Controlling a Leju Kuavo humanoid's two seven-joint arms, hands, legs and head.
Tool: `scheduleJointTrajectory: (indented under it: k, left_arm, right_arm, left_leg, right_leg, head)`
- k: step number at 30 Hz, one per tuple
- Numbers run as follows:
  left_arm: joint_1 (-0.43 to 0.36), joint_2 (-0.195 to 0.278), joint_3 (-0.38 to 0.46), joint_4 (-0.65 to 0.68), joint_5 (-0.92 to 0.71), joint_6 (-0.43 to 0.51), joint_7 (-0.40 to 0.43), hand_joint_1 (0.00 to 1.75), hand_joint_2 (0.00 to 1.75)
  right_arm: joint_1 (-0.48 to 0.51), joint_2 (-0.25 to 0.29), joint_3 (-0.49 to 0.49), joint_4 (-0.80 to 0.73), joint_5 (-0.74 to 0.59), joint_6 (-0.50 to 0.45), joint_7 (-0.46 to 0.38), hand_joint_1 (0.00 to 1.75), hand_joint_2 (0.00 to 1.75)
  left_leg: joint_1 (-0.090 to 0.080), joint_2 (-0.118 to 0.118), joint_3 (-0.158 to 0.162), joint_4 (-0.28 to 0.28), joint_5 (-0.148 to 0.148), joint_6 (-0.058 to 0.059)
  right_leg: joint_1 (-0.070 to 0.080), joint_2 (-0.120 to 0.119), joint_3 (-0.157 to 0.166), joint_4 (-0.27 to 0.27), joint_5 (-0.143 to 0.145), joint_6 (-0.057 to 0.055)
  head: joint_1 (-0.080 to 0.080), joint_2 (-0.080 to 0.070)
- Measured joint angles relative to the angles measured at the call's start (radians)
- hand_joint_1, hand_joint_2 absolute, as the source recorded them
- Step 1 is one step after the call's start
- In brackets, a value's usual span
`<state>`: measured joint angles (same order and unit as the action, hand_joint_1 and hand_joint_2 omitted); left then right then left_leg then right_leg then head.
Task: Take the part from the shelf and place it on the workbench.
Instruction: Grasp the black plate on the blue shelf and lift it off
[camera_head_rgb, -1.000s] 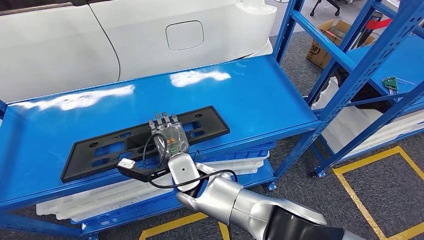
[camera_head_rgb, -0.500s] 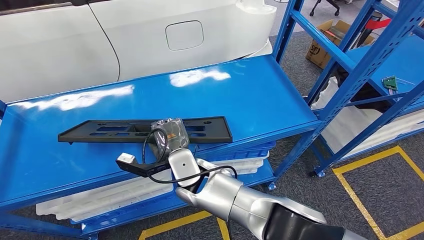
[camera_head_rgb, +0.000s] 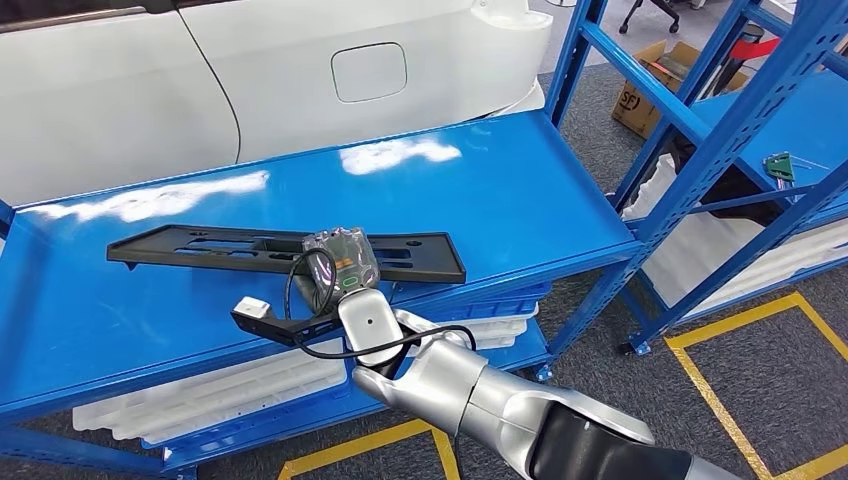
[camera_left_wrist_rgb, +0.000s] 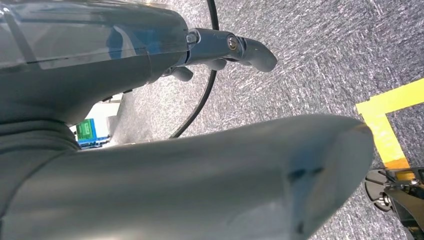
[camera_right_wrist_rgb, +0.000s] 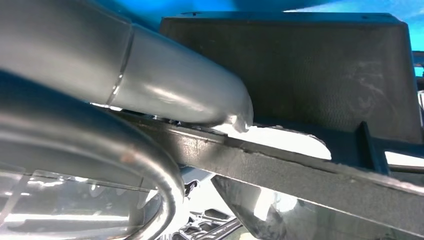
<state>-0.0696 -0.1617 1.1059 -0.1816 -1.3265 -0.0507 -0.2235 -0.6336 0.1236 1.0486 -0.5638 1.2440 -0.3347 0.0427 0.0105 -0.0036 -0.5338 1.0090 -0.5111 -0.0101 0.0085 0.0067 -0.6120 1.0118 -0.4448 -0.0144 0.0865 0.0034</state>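
Nearest, the right hand (camera_head_rgb: 340, 265) grips the long black plastic slotted plate (camera_head_rgb: 290, 250) near its middle, tilted up off the glossy blue metal shelf (camera_head_rgb: 500, 190). Judging by that tilt, a level lift clear of the shelf edge would suit before carrying it off. The gripping fingers are hidden behind the plate; the left hand (camera_left_wrist_rgb: 150, 165) hangs over grey carpet, apparently holding nothing, fingers loosely apart.
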Motion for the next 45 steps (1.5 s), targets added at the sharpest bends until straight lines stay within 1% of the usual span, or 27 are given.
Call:
scheduleJointTrajectory:
  k: [2,6,22,30,40,45]
  left_arm:
    - [0.0,0.0,0.0,0.0,0.0,0.0,0.0,0.0,0.0]
    - [0.0,0.0,0.0,0.0,-0.002,-0.002,0.0,0.0,1.75]
    - [0.0,0.0,-0.021,0.0,-0.021,-0.022,0.0,0.0,1.75]
    - [0.0,0.0,-0.028,0.0,-0.027,-0.027,0.0,0.0,1.75]
    - [0.001,0.0,-0.04,0.0,-0.036,-0.028,0.0,0.0,1.75]
    - [0.001,0.0,-0.042,0.0,-0.038,-0.03,0.0,0.0,1.75]
  right_arm:
    - [0.0,0.0,0.0,0.0,0.0,0.0,-0.001,1.75,0.0]
    - [0.0,0.0,0.0,0.0,0.0,0.0,-0.001,1.75,0.0]
    - [-0.021,0.006,-0.002,-0.038,-0.002,0.001,-0.001,1.75,0.0]
    - [-0.052,0.022,-0.003,-0.113,-0.018,0.032,0.002,1.75,0.0]
    - [-0.093,0.024,-0.01,-0.221,-0.04,0.056,0.021,1.75,0.0]
    - [-0.097,0.024,-0.017,-0.245,-0.047,0.064,0.022,1.75,0.0]
  left_leg:
    - [0.0,0.0,0.0,0.0,0.0,0.0]
    - [0.0,0.0,0.0,0.0,0.0,0.0]
    - [0.0,0.0,0.0,0.0,0.0,0.0]
    - [0.0,0.0,0.0,0.0,0.0,0.0]
    - [0.0,0.0,0.0,0.0,0.0,0.0]
    - [0.0,0.0,0.0,0.0,0.0,0.0]
  right_leg:
    - [0.0,0.0,0.0,0.0,0.0,0.0]
    - [0.0,0.0,0.0,0.0,0.0,0.0]
    - [0.0,0.0,0.0,0.0,0.0,0.0]
    - [0.0,0.0,0.0,0.0,0.0,0.0]
    - [0.0,0.0,0.0,0.0,0.0,0.0]
    - [0.0,0.0,0.0,0.0,0.0,0.0]
  head:
    - [0.0,0.0]
    - [0.0,0.0]
    - [0.0,0.0]
    - [0.0,0.0]
    - [0.0,0.0]
    - [0.0,0.0]
